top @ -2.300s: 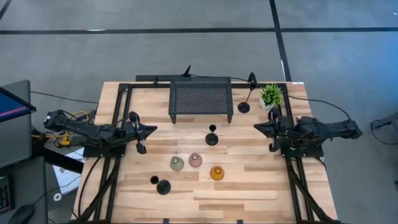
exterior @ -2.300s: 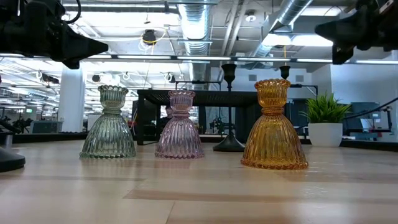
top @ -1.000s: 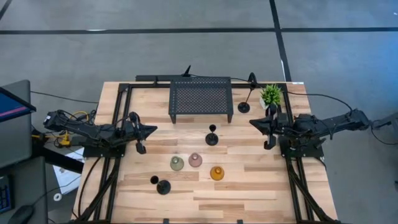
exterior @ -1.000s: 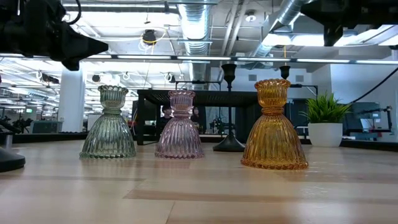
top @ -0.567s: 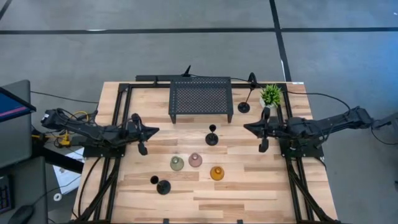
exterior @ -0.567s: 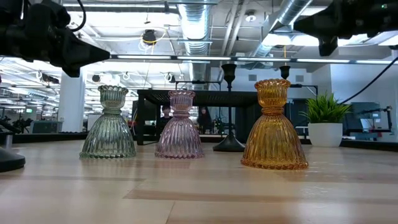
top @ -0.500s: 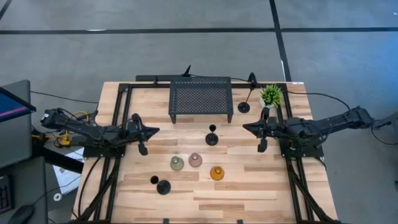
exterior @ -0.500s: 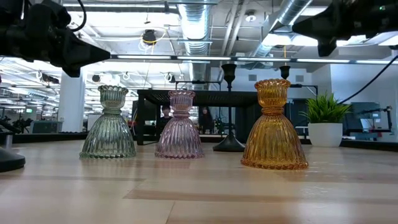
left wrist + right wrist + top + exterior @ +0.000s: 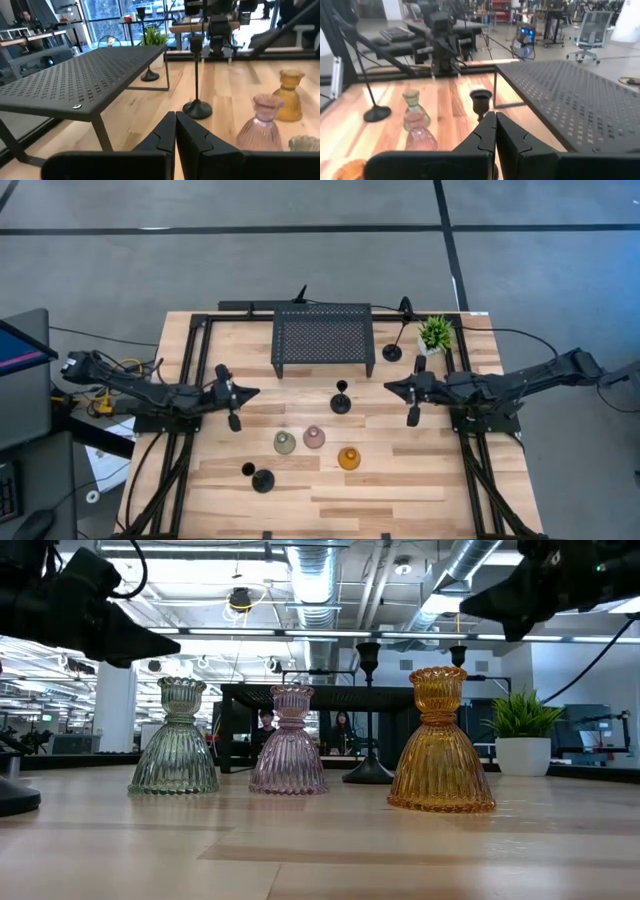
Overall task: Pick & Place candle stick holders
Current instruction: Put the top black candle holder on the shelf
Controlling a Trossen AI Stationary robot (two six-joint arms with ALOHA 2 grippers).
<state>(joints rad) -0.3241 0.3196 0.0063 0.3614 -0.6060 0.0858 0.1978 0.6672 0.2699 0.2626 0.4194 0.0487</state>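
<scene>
Three squat holders stand on their bases near the table's middle front: green (image 9: 285, 443), pink (image 9: 314, 438), amber (image 9: 348, 458). A short black holder (image 9: 341, 402) stands behind them, a tall one (image 9: 393, 352) at the far right by the rack, and a third (image 9: 262, 480) at the near left. My left gripper (image 9: 257, 392) is shut and empty, above the table left of the short black holder. My right gripper (image 9: 387, 387) is shut and empty, to that holder's right. The left wrist view shows this holder (image 9: 196, 107), and the right wrist view shows its cup (image 9: 480, 100).
A black perforated rack (image 9: 323, 338) stands at the far middle. A small green potted plant (image 9: 435, 333) stands at the far right. Black frame rails run along the table's left and right sides. Bare wood lies at the near right.
My right gripper has gone toward the table's left, closer to the short black holder, and my left gripper has gone a little toward the table's right. Both stay shut. No holder has moved.
</scene>
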